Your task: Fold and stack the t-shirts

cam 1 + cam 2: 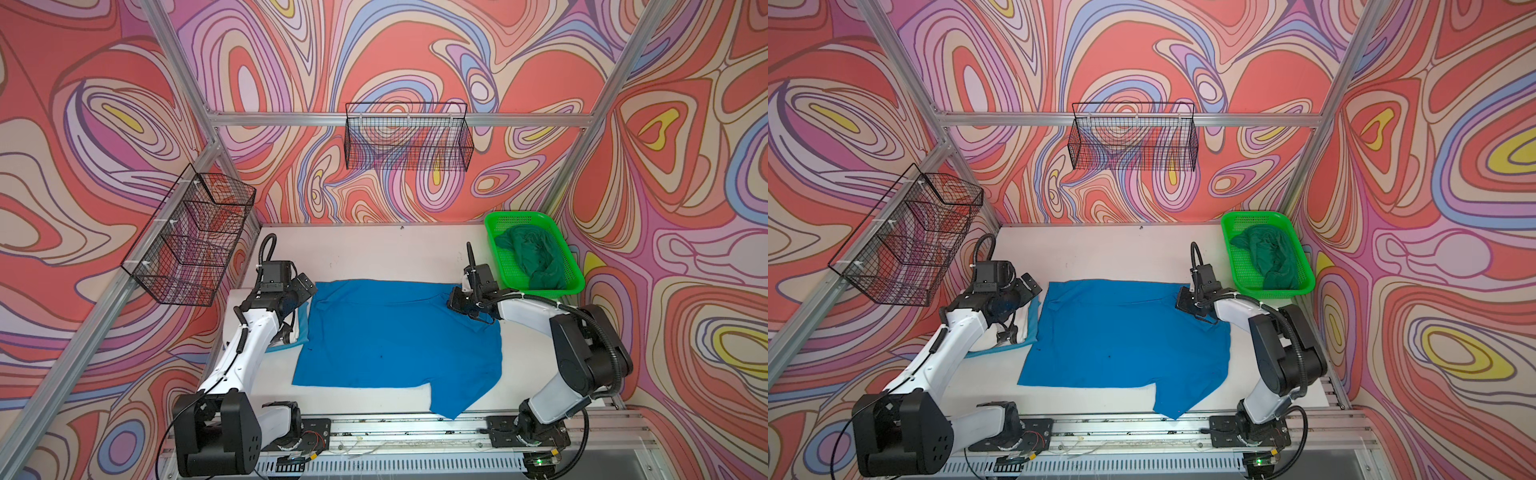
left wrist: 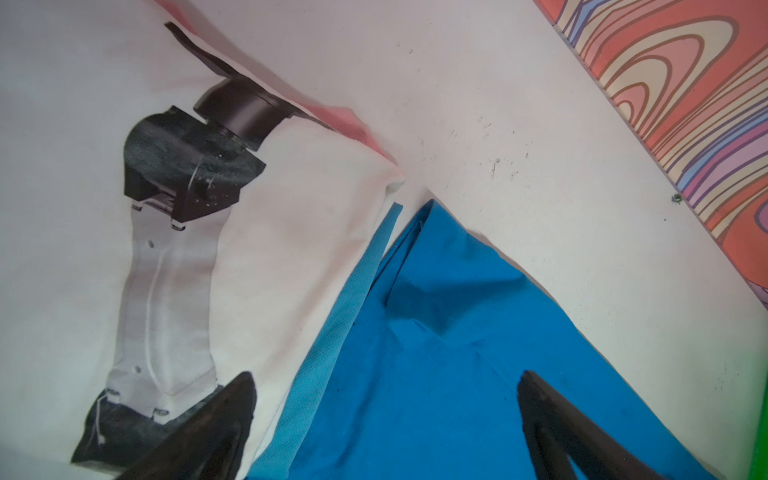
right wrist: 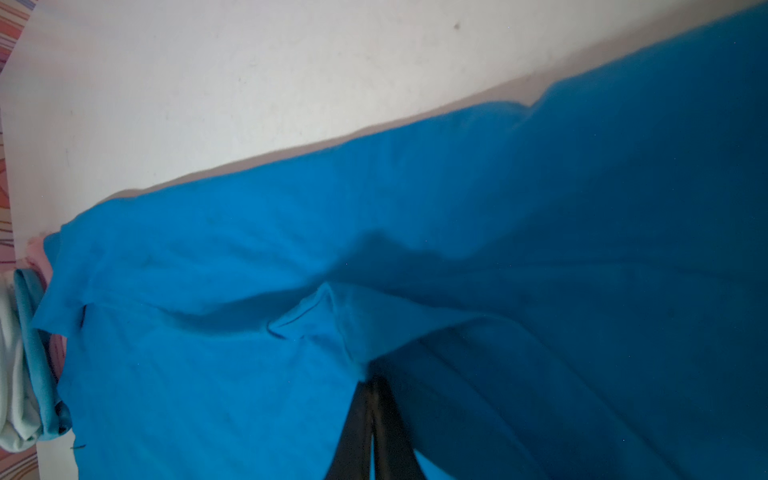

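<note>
The bright blue t-shirt (image 1: 395, 332) (image 1: 1125, 332) lies spread on the white table, one part reaching the front edge (image 1: 453, 399). My right gripper (image 3: 370, 374) (image 1: 453, 301) is shut on a raised fold of this shirt at its far right corner. At the left, a folded white t-shirt with black-grey print (image 2: 166, 208) (image 1: 1027, 324) lies on a lighter blue t-shirt (image 2: 353, 299). My left gripper (image 2: 386, 376) hangs open over the seam between that stack and the bright blue shirt, holding nothing. A dark green t-shirt (image 1: 534, 255) lies crumpled in the basket.
The bright green mesh basket (image 1: 536, 218) stands at the back right of the table. Black wire baskets hang on the back wall (image 1: 409, 137) and the left wall (image 1: 191, 241). A metal rail (image 1: 395, 428) with both arm bases runs along the front.
</note>
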Robot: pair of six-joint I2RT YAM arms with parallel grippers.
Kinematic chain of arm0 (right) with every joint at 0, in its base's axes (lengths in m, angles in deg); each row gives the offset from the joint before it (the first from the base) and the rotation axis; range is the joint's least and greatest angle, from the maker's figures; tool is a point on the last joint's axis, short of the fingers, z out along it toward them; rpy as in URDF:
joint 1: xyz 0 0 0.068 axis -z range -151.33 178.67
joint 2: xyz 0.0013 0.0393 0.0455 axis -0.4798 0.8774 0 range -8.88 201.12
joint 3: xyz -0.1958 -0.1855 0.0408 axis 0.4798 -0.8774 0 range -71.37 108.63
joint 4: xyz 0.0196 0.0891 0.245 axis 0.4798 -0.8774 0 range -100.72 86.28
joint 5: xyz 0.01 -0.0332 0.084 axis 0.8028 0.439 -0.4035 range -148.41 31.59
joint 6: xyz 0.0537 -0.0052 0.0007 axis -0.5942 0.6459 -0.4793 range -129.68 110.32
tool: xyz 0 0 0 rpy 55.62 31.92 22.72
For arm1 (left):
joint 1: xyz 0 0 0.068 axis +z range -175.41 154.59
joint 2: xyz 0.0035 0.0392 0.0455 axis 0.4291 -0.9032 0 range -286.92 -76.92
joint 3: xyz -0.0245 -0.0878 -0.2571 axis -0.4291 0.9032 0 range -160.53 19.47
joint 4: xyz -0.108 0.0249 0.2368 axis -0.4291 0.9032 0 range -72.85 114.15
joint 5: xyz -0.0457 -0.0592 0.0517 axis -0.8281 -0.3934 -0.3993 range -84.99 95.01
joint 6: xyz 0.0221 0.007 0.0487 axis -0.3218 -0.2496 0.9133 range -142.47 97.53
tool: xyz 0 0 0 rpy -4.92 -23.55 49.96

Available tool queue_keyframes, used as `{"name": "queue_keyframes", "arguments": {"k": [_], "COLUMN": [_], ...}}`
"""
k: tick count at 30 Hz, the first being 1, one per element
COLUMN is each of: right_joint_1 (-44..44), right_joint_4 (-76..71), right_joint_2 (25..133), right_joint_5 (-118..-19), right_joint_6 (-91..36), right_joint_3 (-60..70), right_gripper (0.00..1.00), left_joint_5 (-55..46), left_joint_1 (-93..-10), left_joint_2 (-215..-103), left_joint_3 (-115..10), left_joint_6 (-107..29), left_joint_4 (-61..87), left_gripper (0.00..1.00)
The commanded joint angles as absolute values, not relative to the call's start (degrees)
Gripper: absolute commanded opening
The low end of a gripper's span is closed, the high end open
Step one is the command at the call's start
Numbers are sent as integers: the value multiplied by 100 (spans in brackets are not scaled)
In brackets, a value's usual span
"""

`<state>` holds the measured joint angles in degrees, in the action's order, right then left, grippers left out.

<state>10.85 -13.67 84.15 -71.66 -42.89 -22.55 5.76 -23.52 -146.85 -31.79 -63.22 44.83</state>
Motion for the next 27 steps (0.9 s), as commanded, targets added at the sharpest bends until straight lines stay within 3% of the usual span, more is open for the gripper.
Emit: {"name": "queue_keyframes", "arguments": {"k": [1,13,16,23,27], "right_joint_1": [914,-70,-212,-726,-757], "right_joint_4": [-1522,-1601,-1637,-1918,-2664], "right_joint_2": [8106,7313,7119,6504,6118], "right_joint_5": [-6968,-6571,-6501,-6323,-6005], "right_joint_6": [-4278,-5005,-5254,-5907,-5925], "right_joint_3": [-2508,-3322,-3487,-3746,-3408], "right_gripper": [0,1,6,30,35], "left_joint_5": [508,468,466,404,307], "left_joint_1": [-2313,-2305,-2304,-2304,-2304], "left_joint_2": [-14724,-14741,-14747,-14766,-14832], "left_joint_3": [-3186,-3192,-3195,-3195,-3213], "left_joint_6": [-6370,-6369,-6370,-6365,-6361], "left_joint_4": [4641,4648,4650,4630,4633], "left_gripper": [100,100,100,100,100]}}
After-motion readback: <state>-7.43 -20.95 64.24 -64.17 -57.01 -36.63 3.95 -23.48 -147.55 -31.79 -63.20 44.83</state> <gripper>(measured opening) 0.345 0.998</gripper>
